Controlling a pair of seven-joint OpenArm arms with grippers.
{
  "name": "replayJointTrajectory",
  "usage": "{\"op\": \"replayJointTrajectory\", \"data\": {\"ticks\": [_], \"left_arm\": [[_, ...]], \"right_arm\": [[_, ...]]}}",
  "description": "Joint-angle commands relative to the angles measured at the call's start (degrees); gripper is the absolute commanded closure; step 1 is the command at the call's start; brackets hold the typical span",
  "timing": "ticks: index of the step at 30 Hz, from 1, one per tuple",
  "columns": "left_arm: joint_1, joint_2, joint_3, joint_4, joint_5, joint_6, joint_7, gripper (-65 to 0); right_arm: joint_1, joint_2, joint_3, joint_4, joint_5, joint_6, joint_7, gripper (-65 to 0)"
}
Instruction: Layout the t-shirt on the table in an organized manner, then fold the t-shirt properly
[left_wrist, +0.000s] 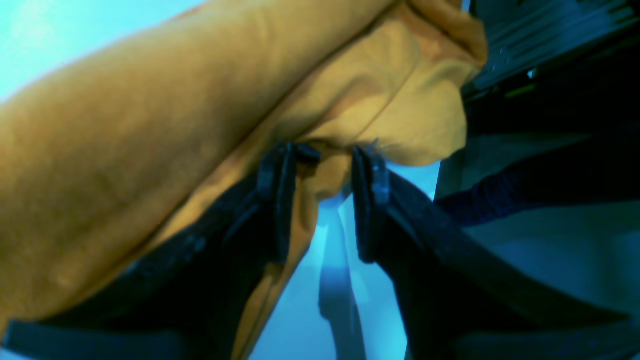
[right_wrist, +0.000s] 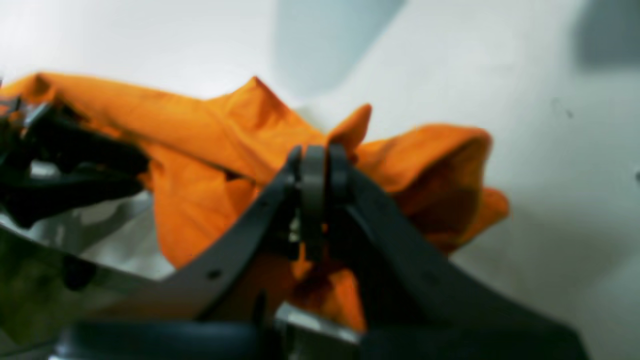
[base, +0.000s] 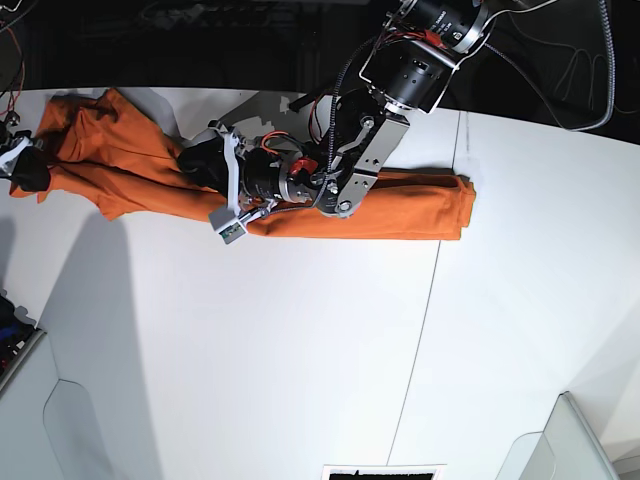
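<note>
T-shirt: bright orange soft cloth, unprinted, bunched into a long creased band across the far part of the table; one end a rounded folded lump nr the seam, other end spread in loose wrinkled flaps at the table's edge.
Table: smooth white top, matte, thin dark seam line running front to back.
L gripper: dark ribbed fingers standing apart, a small fold of t-shirt between the tips; fabric drapes over one finger. Left wrist view blurred.
R gripper: dark flat fingers pressed together on a pinch of orange cloth; a peak of fabric sticks up just behind the tips.
Arm: black and metal links w/ cables, lying over the shirt's middle.
</note>
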Motion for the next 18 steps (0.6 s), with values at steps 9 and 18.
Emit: {"op": "replayJointTrajectory", "data": {"ticks": [9,18], "left_arm": [[-1.1,0.6,0.0,0.5,0.4,0.8,1.0,-22.9],[-1.2,0.6,0.0,7.8,-11.9,0.8,14.3,-22.9]], "right_arm": [[-4.9,1.0,0.4,0.1,0.3,1.2,0.9,-7.4],[-4.6,1.0,0.5,1.0,1.0,1.0,3.1,-24.2]]}}
